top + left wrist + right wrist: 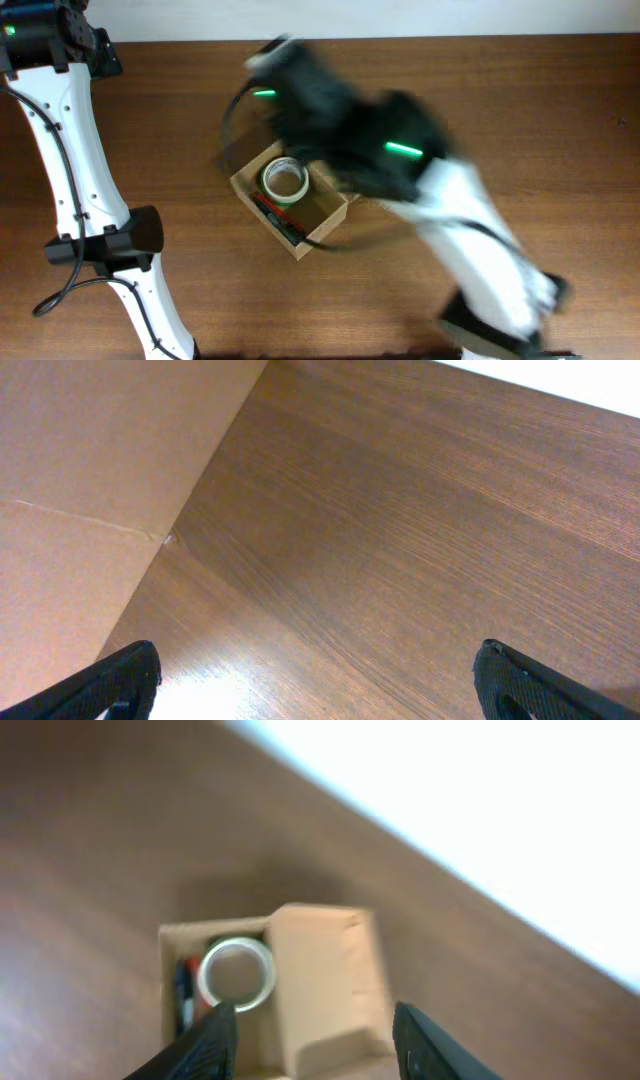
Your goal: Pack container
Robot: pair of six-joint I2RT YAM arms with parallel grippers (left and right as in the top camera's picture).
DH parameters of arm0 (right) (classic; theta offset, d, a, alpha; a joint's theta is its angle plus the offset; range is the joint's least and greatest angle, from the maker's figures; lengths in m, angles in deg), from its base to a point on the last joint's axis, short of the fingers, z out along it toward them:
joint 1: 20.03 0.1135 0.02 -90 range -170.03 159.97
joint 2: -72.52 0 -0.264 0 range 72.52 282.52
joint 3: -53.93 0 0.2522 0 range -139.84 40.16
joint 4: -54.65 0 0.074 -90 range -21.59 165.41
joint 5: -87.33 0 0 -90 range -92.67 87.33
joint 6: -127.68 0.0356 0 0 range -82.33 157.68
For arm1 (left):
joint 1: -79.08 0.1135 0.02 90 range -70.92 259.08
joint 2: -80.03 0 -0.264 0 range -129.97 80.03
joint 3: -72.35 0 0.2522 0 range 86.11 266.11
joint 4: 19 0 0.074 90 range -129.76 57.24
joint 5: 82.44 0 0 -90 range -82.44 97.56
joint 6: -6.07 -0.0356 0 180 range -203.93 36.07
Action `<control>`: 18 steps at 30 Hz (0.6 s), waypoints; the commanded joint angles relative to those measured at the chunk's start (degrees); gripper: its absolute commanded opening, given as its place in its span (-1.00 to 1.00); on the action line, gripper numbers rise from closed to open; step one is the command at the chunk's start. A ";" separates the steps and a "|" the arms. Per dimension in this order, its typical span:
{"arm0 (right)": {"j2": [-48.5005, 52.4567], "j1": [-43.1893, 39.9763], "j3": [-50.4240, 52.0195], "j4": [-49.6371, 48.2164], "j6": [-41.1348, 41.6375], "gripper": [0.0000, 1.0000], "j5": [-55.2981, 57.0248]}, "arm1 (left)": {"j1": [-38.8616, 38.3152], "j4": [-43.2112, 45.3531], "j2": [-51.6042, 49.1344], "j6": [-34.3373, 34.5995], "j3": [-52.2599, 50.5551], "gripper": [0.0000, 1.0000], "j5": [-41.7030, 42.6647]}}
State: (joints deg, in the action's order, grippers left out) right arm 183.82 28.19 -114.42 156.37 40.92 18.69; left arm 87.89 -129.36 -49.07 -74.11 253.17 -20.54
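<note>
The tan cardboard container (326,214) sits open at mid-table. Inside it lie a white tape roll (284,180) and red and black pens (276,216). In the right wrist view the container (168,982) lies below, with the tape roll (236,974), the pens (184,992) and the raised flap lid (320,970). My right gripper (315,1042) is open and empty above the container; its arm (340,110) is motion-blurred in the overhead view. My left gripper (315,680) is open and empty over bare table, far from the container.
The left arm (70,160) stands along the table's left side. In the left wrist view the tan floor fills the left side, beside the wooden tabletop (400,510). The table's far edge (470,890) lies beyond the container.
</note>
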 commanded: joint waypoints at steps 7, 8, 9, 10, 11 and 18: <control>-29.44 -13.64 20.48 -4.35 0.46 0.01 7.74 | 0.17 -0.07 1.62 1.07 0.83 1.00 41.05; -32.76 -15.76 24.33 -5.60 0.70 0.01 7.85 | 0.00 -0.07 1.62 -1.18 0.83 0.99 47.67; -39.69 -21.14 33.40 -7.48 3.74 0.02 7.78 | -0.61 -0.07 1.62 -8.55 0.59 1.00 57.11; -41.77 -23.23 36.65 -7.43 5.38 0.02 7.74 | -1.29 -0.07 1.64 -9.66 0.31 0.99 57.77; -44.28 -26.45 41.72 -6.86 7.50 0.02 7.19 | -2.73 -0.09 1.64 -9.92 -0.09 0.96 55.30; -44.13 -35.36 64.04 -8.85 14.27 0.02 -12.55 | -15.02 1.07 1.51 -12.35 -8.85 1.00 32.33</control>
State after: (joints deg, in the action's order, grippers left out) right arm 135.47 -4.85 -59.38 149.70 50.30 19.43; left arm 78.15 -129.10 -48.43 -83.20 249.09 19.31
